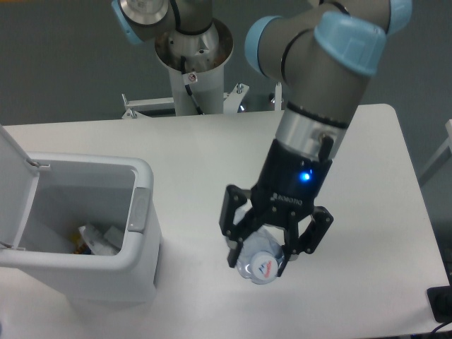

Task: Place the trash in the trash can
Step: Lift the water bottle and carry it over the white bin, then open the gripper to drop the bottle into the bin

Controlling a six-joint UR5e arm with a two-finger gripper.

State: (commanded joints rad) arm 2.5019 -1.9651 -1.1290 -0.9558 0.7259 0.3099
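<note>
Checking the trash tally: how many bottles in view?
1. The crushed bottle sits between the gripper fingers, above the table. The trash can holds crumpled items; more could be hidden there.
</note>
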